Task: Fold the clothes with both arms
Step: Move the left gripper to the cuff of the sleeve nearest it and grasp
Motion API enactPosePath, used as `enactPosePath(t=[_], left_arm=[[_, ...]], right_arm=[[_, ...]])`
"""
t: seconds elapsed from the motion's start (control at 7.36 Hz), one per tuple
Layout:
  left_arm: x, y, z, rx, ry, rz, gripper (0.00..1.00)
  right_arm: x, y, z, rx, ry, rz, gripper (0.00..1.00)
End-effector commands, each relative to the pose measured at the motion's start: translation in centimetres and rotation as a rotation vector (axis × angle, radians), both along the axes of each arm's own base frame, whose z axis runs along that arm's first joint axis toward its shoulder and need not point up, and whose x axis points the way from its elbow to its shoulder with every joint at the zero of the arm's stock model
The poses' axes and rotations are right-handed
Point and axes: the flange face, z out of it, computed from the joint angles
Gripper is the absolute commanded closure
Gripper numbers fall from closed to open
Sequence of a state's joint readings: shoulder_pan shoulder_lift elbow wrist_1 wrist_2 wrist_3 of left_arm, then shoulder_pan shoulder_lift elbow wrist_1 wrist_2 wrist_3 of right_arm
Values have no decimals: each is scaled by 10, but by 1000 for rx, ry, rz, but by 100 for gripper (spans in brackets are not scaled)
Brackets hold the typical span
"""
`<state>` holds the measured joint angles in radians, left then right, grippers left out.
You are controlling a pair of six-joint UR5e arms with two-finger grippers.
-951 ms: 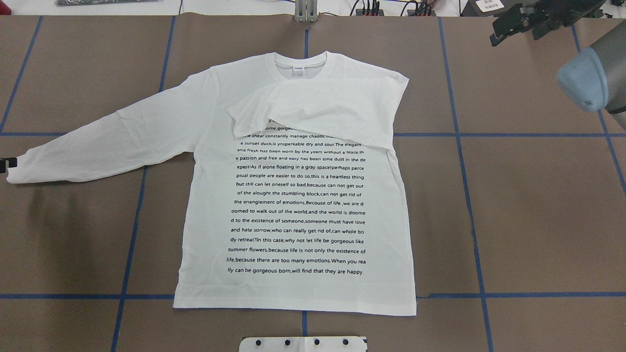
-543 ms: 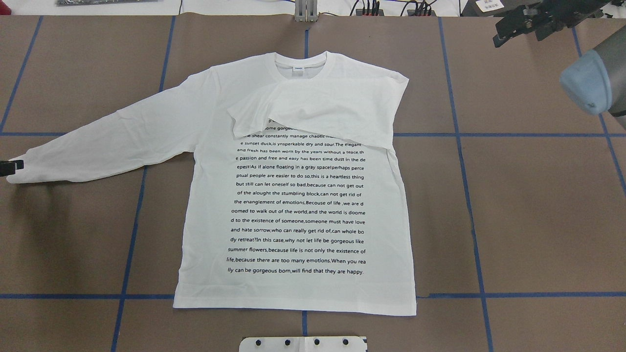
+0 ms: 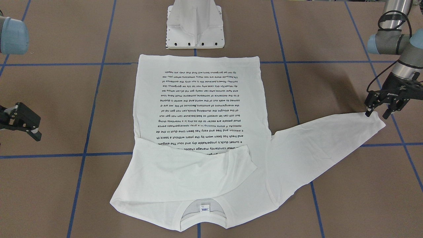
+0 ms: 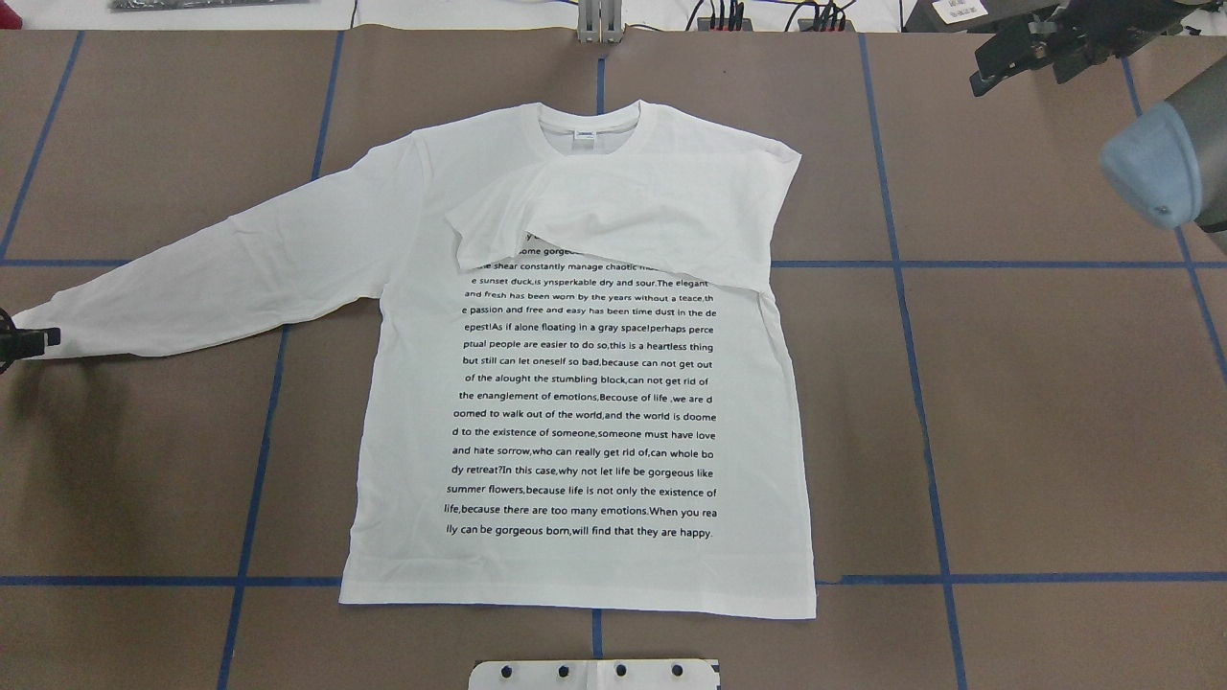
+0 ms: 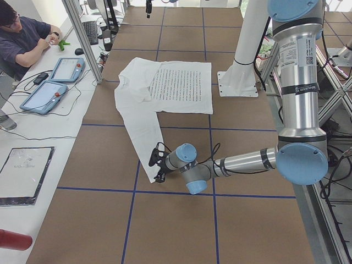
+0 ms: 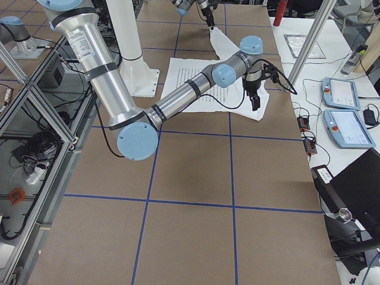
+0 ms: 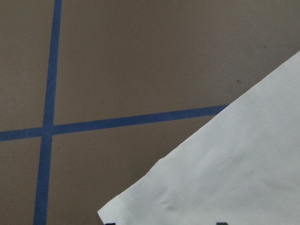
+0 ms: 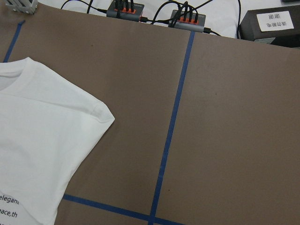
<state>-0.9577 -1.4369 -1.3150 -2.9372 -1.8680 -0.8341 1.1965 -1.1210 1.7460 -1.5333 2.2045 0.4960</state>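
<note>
The white long-sleeved T-shirt (image 4: 585, 402) lies flat on the brown table, text side up, collar at the far edge. One sleeve is folded across the chest (image 4: 623, 216). The other sleeve (image 3: 324, 145) stretches out to my left. My left gripper (image 3: 376, 114) is low at that sleeve's cuff, its fingers apart on either side of the cuff's corner; it shows at the overhead view's left edge (image 4: 29, 337). The left wrist view shows the cuff (image 7: 225, 178) between two dark fingertips. My right gripper (image 3: 23, 127) is open and empty, well off the shirt at the far right (image 4: 1002, 57).
The white pedestal base (image 3: 195, 26) stands just on the near side of the shirt's hem. Blue tape lines (image 4: 901, 287) grid the table. Cable hubs (image 8: 154, 14) lie along the far edge. An operator (image 5: 25, 33) and tablets (image 5: 55, 82) are at a side desk.
My left gripper has slid right onto the sleeve's cuff, which has shifted slightly. My right gripper has barely moved.
</note>
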Motion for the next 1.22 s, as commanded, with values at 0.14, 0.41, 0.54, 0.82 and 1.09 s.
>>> enactPosePath(t=[0.14,0.41,0.54,0.82,1.09], left_arm=[[6,5,1,3,3,21,23],[6,9,3,9,5,26,30],[6,11,4,6,6,26,53],[5,11,-1,25,12,31,100],[10,11,-15,42,43,70,100]], right_arm=[[1,0,5,-1,10,6,0],[2,2,10,-5,11,6,0],[2,2,9,-3,11,6,0],[2,3,7,1,9,6,0],[3,4,7,0,9,7,0]])
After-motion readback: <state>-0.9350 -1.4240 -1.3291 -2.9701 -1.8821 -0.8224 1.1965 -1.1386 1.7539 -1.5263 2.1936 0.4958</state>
